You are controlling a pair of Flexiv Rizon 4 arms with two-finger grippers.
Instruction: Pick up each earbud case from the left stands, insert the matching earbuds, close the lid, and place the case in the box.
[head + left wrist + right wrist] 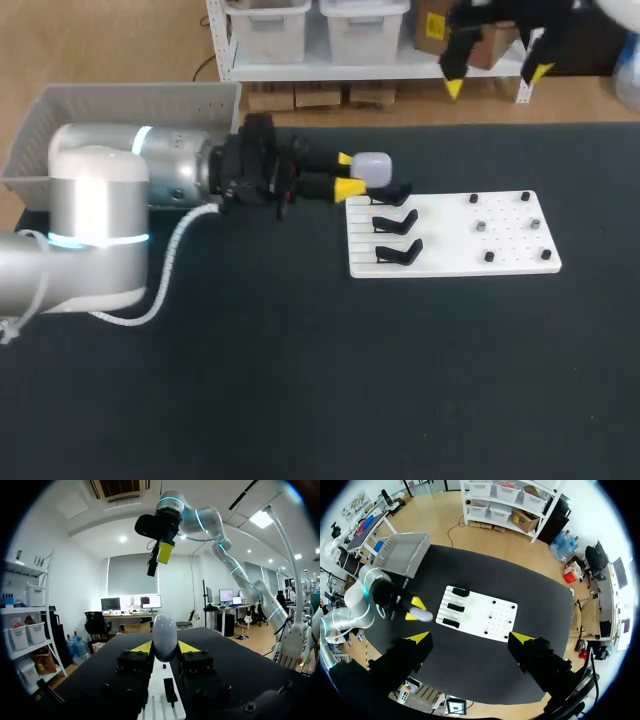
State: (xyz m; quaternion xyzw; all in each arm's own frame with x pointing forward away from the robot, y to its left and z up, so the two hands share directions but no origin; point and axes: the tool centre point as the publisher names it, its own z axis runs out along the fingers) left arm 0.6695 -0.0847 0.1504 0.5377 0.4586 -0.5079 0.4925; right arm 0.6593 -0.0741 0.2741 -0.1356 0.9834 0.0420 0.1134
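Left fingers (142, 646) clench the earbud case (164, 637); past the spread right fingers (417, 638), only the right wrist view shows the whole box (402, 555).

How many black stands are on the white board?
3, in a column at the left of the white board: far stand beside the earbud case held by the left gripper, middle stand, near stand.

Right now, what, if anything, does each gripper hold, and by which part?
The left gripper clamps the rounded pale white earbud case by its two opposite sides; the right gripper holds nothing.
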